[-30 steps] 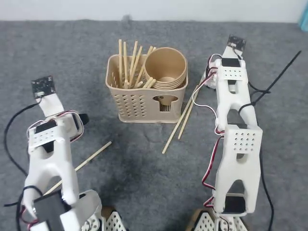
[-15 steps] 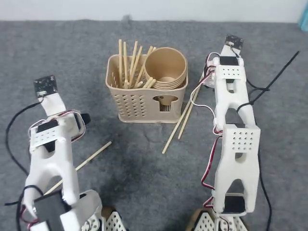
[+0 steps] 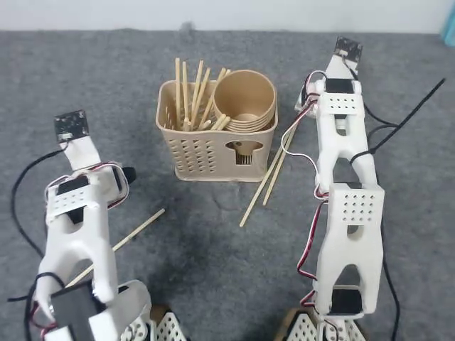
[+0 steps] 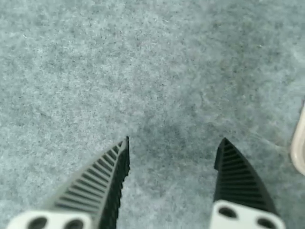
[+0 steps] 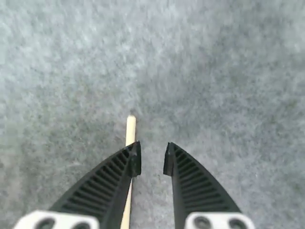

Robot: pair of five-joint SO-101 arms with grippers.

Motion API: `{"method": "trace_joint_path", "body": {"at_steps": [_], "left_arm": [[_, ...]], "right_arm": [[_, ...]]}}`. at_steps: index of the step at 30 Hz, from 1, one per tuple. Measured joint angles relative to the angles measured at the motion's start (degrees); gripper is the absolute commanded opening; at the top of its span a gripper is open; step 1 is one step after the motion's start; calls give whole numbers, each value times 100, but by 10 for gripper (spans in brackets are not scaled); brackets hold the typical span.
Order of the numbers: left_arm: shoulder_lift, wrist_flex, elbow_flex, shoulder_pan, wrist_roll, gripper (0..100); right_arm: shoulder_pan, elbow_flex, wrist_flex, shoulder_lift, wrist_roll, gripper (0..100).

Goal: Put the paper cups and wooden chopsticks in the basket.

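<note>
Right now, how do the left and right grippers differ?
The left gripper has its fingers spread wide; the right gripper has them nearly together. Below the left gripper is bare carpet; below the right gripper a chopstick lies by one finger's tip. Both point down at the carpet, holding nothing.

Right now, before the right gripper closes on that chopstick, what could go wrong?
1. The chopstick runs under one finger of the right gripper, not in its narrow gap. Closing may miss it or flick it away.
2. A second chopstick lies close alongside, by the basket. Lifting one could drag the other.
3. The basket is already crowded with sticks and cups, so dropping another in may snag.
</note>
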Motion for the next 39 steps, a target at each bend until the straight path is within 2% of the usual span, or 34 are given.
{"method": "trace_joint_path", "body": {"at_steps": [13,20,23,27,39], "left_arm": [[0,0,0,0,0,279],[0,0,0,0,0,279],[0,0,0,0,0,279],[0,0,0,0,0,279],[0,0,0,9,0,279]], "right_arm": [[-123,0,-835,510,0,91],[-123,0,-835,510,0,85],[-141,0,-809,510,-158,26],[-158,0,-721,501,-378,35],[-149,0,-413,237,-413,34]]}}
